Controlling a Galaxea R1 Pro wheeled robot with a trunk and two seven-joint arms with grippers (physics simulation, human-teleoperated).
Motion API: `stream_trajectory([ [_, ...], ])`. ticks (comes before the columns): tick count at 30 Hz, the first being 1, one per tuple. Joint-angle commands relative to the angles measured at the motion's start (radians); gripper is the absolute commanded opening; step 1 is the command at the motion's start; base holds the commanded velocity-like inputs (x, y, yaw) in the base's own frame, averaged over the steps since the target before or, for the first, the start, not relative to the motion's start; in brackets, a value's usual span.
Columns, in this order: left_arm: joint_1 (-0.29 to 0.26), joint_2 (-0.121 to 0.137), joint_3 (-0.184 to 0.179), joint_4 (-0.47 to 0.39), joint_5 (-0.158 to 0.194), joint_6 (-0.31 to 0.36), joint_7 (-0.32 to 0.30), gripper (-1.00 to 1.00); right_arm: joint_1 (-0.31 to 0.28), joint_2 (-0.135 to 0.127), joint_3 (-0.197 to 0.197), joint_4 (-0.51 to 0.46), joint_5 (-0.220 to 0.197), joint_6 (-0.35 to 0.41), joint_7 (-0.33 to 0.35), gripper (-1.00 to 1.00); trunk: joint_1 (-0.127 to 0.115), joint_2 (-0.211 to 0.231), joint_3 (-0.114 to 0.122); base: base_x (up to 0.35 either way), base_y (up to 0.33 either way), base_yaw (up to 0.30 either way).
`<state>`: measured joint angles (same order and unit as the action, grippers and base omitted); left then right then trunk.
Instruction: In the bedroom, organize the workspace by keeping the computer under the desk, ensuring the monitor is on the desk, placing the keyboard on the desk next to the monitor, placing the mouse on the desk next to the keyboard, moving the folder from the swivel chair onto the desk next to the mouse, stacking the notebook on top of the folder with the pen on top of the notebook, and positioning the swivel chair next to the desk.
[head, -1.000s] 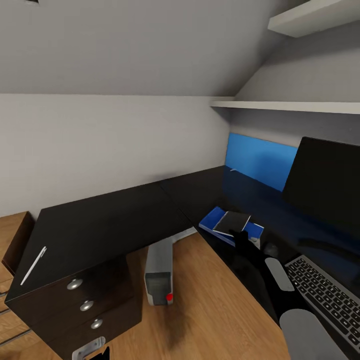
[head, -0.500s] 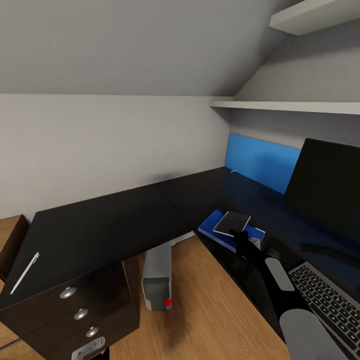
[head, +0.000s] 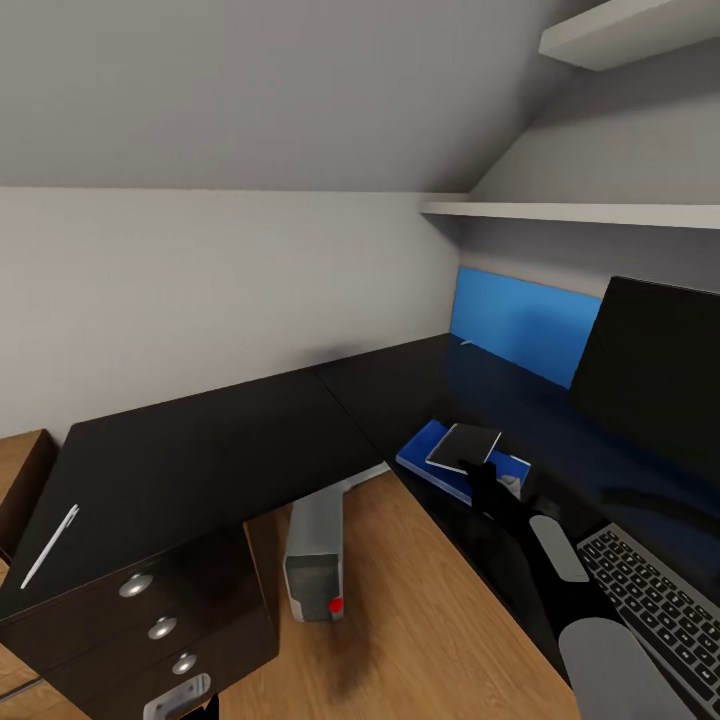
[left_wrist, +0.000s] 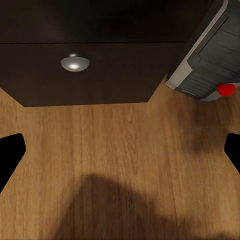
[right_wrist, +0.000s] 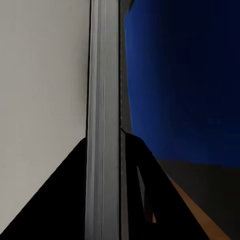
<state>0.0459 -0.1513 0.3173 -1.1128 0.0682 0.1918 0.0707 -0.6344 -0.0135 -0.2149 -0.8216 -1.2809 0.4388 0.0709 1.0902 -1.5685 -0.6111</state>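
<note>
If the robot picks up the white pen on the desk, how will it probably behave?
The pen is slim and lies flat on the desk close to its edge, so a sideways push would probably roll it off. It looks rigid and light. Being so thin against the smooth black top, it may slip out of the tool unless pinched squarely.

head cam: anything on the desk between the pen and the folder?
Nothing. In the head view the black desk top is bare between the pen at its left end and the folder, which carries the notebook.

Even, soft light; sharp renders
</note>
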Motion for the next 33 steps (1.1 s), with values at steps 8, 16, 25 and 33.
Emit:
stream_trajectory([
  [8,0.0,-0.001,0.0,-0.002,0.007,0.005,0.003,1.0,-0.001,0.0,-0.002,0.0,-0.003,0.006,0.002,-1.0,0.0,0.0,-0.001,0.0,0.0,0.0],
  [16,0.0,-0.001,0.0,-0.002,0.007,0.005,0.003,1.0,-0.001,0.0,-0.001,-0.001,-0.003,0.006,-0.01,-1.0,0.0,0.0,-0.001,0.0,0.0,0.0],
  [25,0.0,-0.001,0.0,-0.002,0.007,0.005,0.003,1.0,-0.001,0.0,0.0,-0.001,-0.003,0.006,-0.02,1.0,0.0,0.0,-0.001,0.0,0.0,0.0],
  [33,0.0,-0.001,0.001,-0.002,0.007,0.005,0.003,1.0,-0.001,0.0,-0.001,-0.001,-0.003,0.006,-0.023,1.0,0.0,0.0,-0.001,0.0,0.0,0.0],
])
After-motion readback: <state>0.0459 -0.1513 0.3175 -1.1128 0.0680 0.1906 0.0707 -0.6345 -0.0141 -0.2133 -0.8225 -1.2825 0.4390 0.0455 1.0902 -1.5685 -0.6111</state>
